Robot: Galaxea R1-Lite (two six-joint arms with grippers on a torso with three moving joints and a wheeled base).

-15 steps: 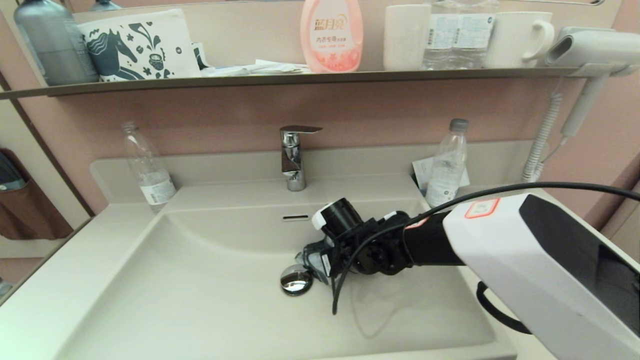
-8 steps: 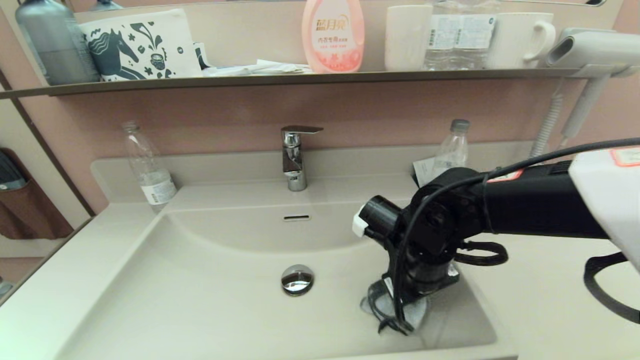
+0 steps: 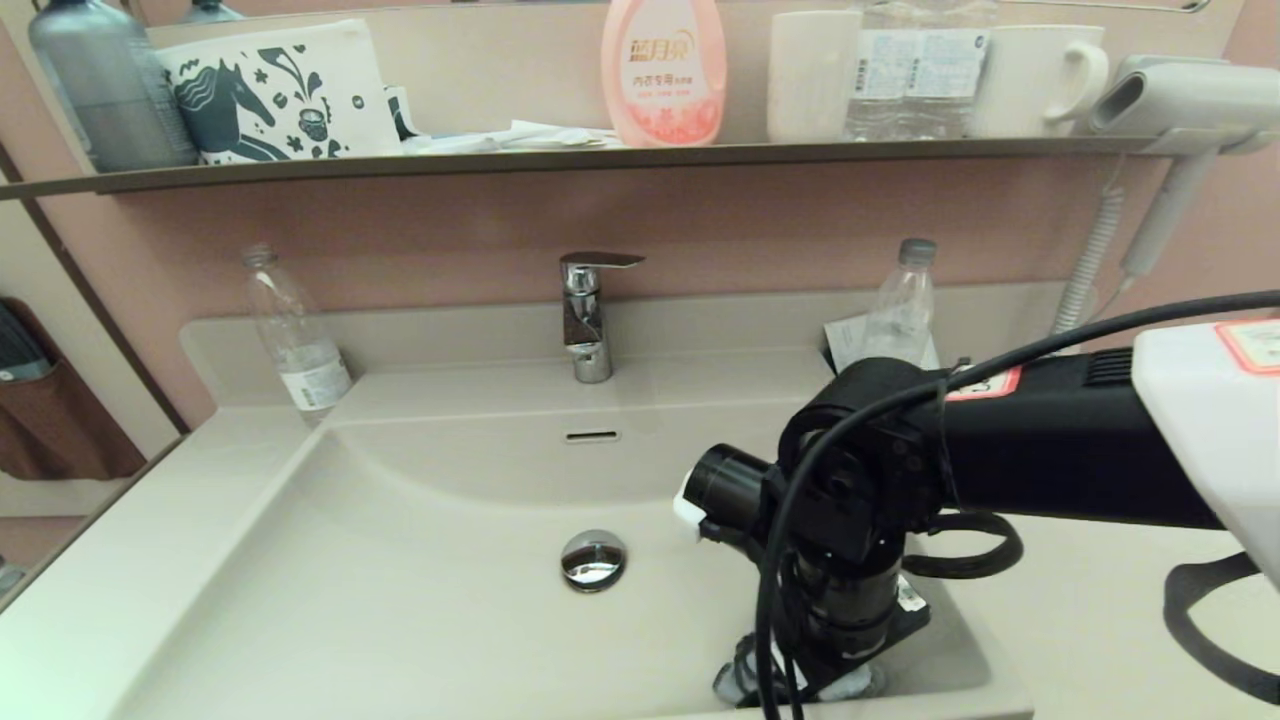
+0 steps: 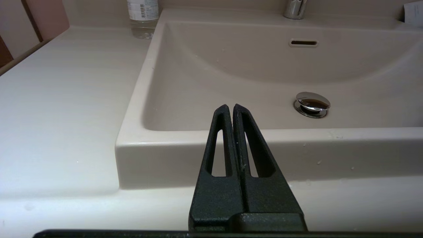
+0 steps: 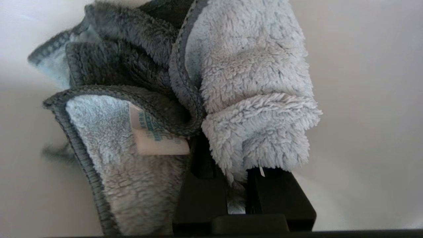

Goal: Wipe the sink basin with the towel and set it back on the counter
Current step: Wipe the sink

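The cream-white sink basin point(image 3: 420, 560) has a chrome drain plug point(image 3: 593, 558) and a slot overflow point(image 3: 591, 436). My right gripper point(image 3: 800, 690) points down into the basin's front right corner, shut on the bunched light blue towel point(image 5: 251, 82) with grey edging and a white tag point(image 5: 155, 138). In the head view only small bits of the towel point(image 3: 737, 684) show under the wrist, against the basin floor. My left gripper point(image 4: 229, 107) is shut and holds nothing; it sits low in front of the basin's front edge, out of the head view. The counter point(image 3: 1080, 600) lies flat on both sides of the basin.
A chrome faucet point(image 3: 587, 315) stands behind the basin. Clear bottles stand at the back left point(image 3: 295, 335) and back right point(image 3: 897, 310). The dark shelf point(image 3: 600, 155) above carries bottles and mugs. A hair dryer point(image 3: 1180, 100) hangs at the right, a brown cloth point(image 3: 50, 420) at the left.
My right gripper has dragged the towel from beside the drain plug across the basin floor to the right, then toward the front right corner. The left gripper has not visibly moved.
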